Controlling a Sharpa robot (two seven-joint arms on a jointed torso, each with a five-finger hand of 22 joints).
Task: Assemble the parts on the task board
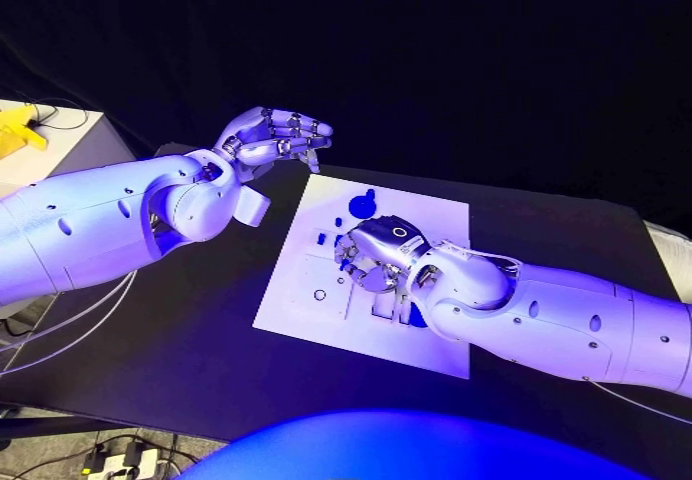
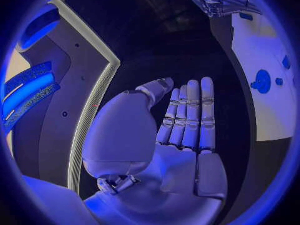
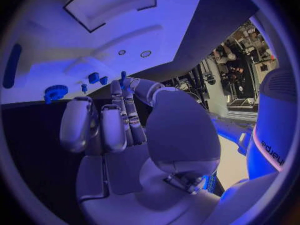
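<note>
Currently 1 white task board [image 1: 325, 315] lies flat on the black worktop [image 1: 173, 370], approx. centre.

Left hand [image 1: 271, 137]: raised off the board's far-left corner, over the worktop. Wrist view shows the fingers [image 2: 190, 117] straight and side by side, thumb set apart, palm bare; it holds nothing.

Right hand [image 1: 378, 255]: over the middle of the board, palm down. Fingers [image 3: 119, 115] part curled, 2 bent further in than the rest. Nothing seen in the palm; whether a fingertip touches a part, cannot tell.

Parts, right wrist view: 1 blue gear-shaped disc [image 3: 55, 92] on the board; 2 short blue round pieces [image 3: 98, 78] just beside each other; 1 small blue peg [image 3: 84, 88] between disc and pair; 1 thin blue pin [image 3: 123, 76] at the fingertips. Total 6 counted, with 1 long blue piece at the view's left edge.

Head view: 1 larger blue piece [image 1: 364, 205] on the board's far end, just beyond the right hand.
</note>
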